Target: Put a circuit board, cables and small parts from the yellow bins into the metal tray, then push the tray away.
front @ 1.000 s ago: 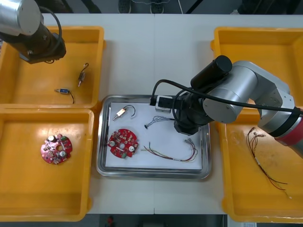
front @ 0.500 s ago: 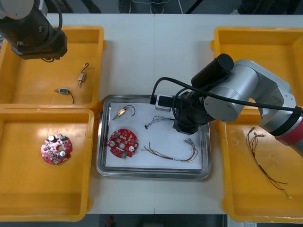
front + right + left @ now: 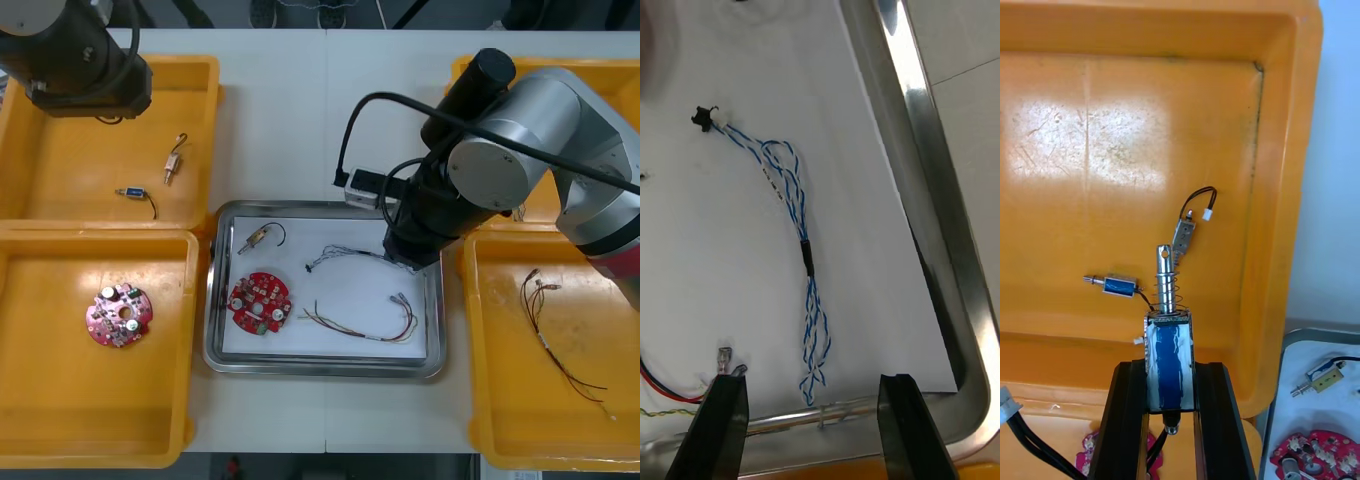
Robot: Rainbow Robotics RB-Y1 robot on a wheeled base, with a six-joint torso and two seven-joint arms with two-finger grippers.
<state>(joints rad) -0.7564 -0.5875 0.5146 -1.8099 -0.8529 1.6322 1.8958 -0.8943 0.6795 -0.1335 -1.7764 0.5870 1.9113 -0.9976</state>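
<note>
Your right arm [image 3: 530, 130] is silver, with black joints and a looping black cable [image 3: 347, 140]. Your left arm [image 3: 80, 60] looks black.

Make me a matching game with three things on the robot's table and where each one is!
Things:
1. blue and white cable
2. spring-tipped small metal part
3. right gripper

Places or states:
A. open, over the metal tray
B. clamped in the left gripper, over a yellow bin
C. lying on the tray's white floor

Pairs: 1-C, 2-B, 3-A
</note>
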